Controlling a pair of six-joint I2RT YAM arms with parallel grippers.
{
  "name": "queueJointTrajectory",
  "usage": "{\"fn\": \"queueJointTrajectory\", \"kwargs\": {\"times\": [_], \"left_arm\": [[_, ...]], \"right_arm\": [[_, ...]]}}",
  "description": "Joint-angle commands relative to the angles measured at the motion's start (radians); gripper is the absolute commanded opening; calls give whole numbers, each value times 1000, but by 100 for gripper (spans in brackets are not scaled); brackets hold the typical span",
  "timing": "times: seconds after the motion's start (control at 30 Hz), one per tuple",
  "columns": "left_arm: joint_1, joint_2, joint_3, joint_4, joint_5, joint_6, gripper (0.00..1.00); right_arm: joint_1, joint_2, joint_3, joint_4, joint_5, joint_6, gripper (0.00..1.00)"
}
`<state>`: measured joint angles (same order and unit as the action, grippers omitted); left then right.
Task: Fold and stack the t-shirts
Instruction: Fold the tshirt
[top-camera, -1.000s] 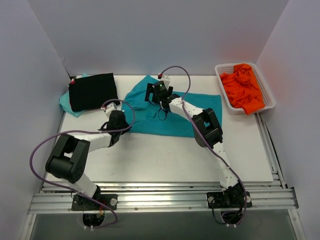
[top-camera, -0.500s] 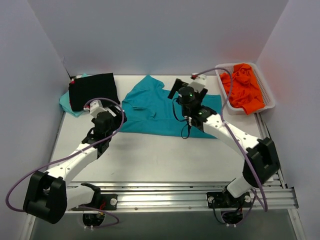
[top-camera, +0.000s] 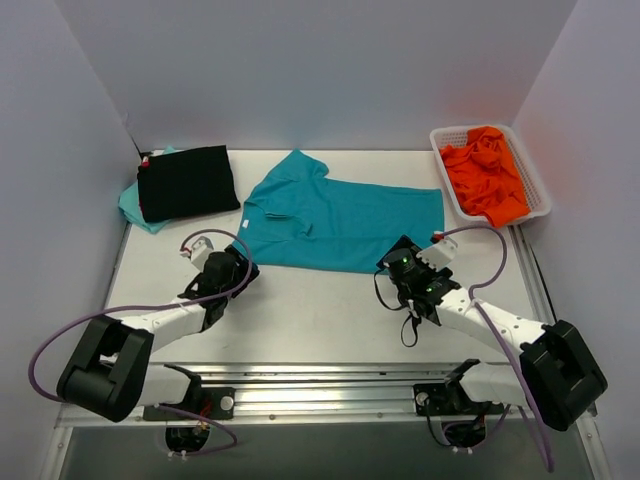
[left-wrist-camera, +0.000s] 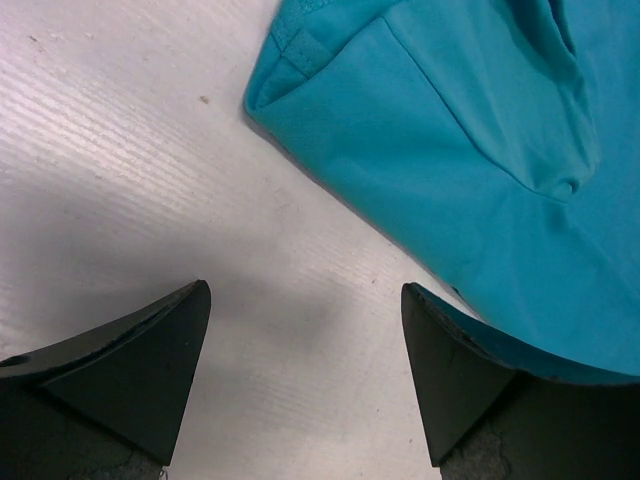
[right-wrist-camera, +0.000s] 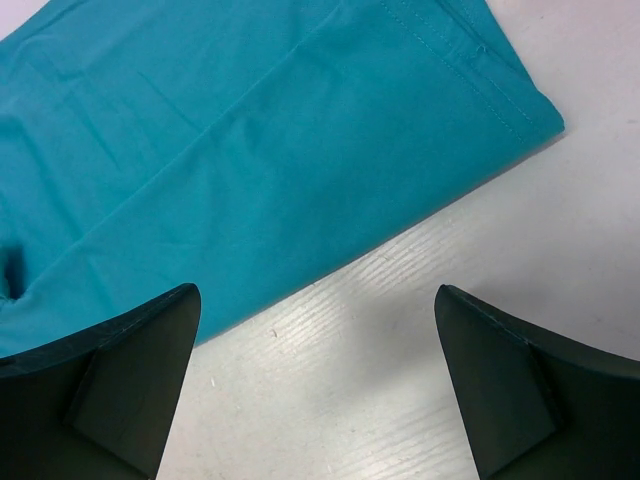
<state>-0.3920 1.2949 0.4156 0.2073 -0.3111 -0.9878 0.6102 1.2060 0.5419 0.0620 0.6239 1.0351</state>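
Item one, far left rear of the tabletop (top-camera: 300, 320): a folded black t-shirt (top-camera: 185, 182) is lying on top of a teal t-shirt (top-camera: 131, 208), only the teal edges peeking out beneath; this pair is reading as the stack.

Item two, left hand (top-camera: 222, 272): it is hovering low over bare tabletop with its fingers spread wide and nothing between them, the sleeve end of the middle shirt just beyond its tips.

Item three, centre rear: a second teal t-shirt (top-camera: 345, 222) is lying on the tabletop folded lengthwise into a long band, collar and sleeve toward the left, hem toward the right.

Item four, right hand (top-camera: 412, 270): fingers spread wide, pinching nothing, hanging just short of the band's near right corner.

Item five, far right: a white mesh basket (top-camera: 536, 180) is holding crumpled orange t-shirts (top-camera: 485, 172), not yet folded.

Step in hand, by my reading: the lengthwise fold is looking complete. The next move is likely calling for each hand to pinch an end of the band and fold it crosswise before it goes on the stack.
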Motion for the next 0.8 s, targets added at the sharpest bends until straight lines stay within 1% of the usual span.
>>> {"fn": "queueJointTrajectory", "kwargs": {"times": [0.0,0.13,0.2,0.27,0.3,0.47,0.57,0.6,0.67,0.77], "left_arm": [[2,40,20,107,21,-25,87],[16,92,40,138,24,-20,87],[34,127,58,142,33,-11,87],[50,155,66,155,50,-9,87],[62,164,69,162,55,-6,86],[87,211,83,185,60,1,84],[99,240,87,202,60,5,82],[102,251,91,208,63,6,79],[107,282,104,216,69,8,76],[113,328,130,236,81,8,74]], "right_arm": [[-33,9,-10,-4,8,97,100],[-142,108,-34,94,-116,56,99],[-209,139,-39,120,-153,34,98],[-243,170,-42,151,-182,26,97],[-272,175,-45,157,-185,20,96],[-322,184,-56,183,-193,16,94],[-329,190,-59,194,-191,19,88],[-329,193,-60,196,-193,19,84],[-333,198,-62,205,-190,17,77],[-336,208,-65,222,-193,16,70]]}}
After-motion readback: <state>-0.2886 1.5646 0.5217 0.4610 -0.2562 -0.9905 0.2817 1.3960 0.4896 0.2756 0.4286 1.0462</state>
